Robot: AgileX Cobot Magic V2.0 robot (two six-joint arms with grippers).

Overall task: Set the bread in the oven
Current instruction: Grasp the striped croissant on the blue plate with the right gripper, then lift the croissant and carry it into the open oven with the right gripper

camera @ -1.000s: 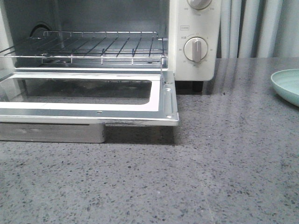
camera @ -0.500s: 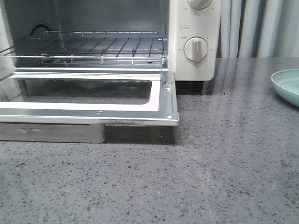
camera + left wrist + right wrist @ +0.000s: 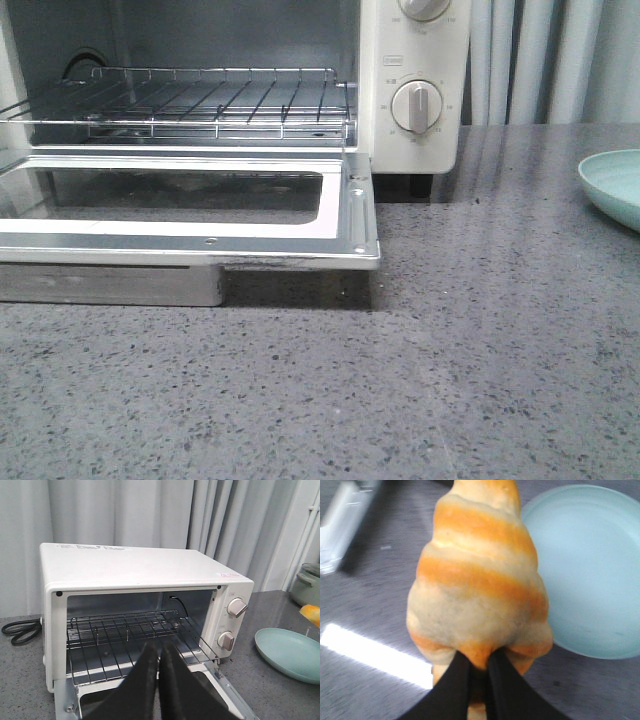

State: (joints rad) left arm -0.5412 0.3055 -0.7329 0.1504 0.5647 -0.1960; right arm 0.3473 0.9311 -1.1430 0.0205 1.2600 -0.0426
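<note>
The bread (image 3: 477, 575) is pinched by the right end effector (image 3: 479, 672), its dark fingers closed on the roll's middle, with the rest of the roll standing free above the bench (image 3: 365, 600). It looks light, soft and glossy, so a hard squeeze would likely dent it and a loose one let it pivot; a hold near the middle is probably steadier than one at the tip. Just beside it lies the pale green plate (image 3: 590, 570), bare. The left end effector (image 3: 159, 680) hangs before the oven (image 3: 135, 575) with its fingers pressed together, holding nothing. The oven's door (image 3: 200, 225) lies dropped flat and the wire rack (image 3: 200, 105) is bare. That door juts out over the bench, and the left arm sits in front of the opening; both could obstruct the approach.
</note>
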